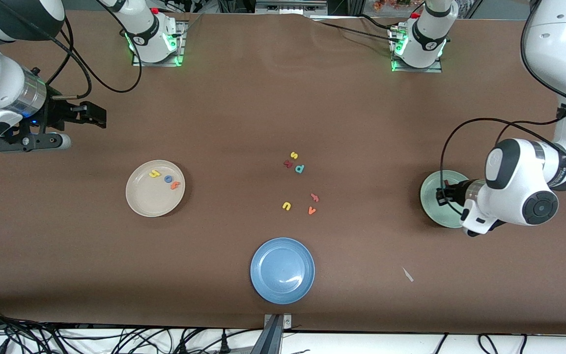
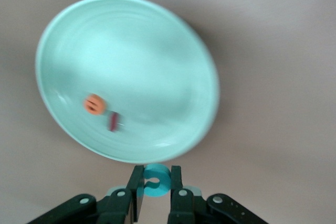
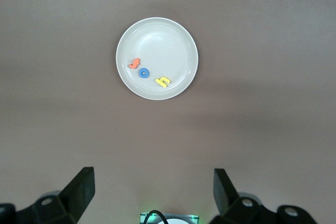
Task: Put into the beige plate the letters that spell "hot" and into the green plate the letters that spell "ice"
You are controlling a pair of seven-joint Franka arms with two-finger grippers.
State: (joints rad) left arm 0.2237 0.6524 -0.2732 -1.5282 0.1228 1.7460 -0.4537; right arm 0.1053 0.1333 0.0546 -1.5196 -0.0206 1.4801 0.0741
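Carrying the teal c (image 2: 156, 180) clenched in my left pincer (image 2: 156, 190) over the green plate (image 2: 173, 51), I needed only to release it beside the e (image 2: 94, 104) and i (image 2: 113, 121); right pincer (image 3: 152, 184) waited, released.

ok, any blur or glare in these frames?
Left wrist view: green plate and the e and i in it are smeared, while the c in the left gripper is sharp. Front view: glare on the blue plate. Right wrist view: sharp.
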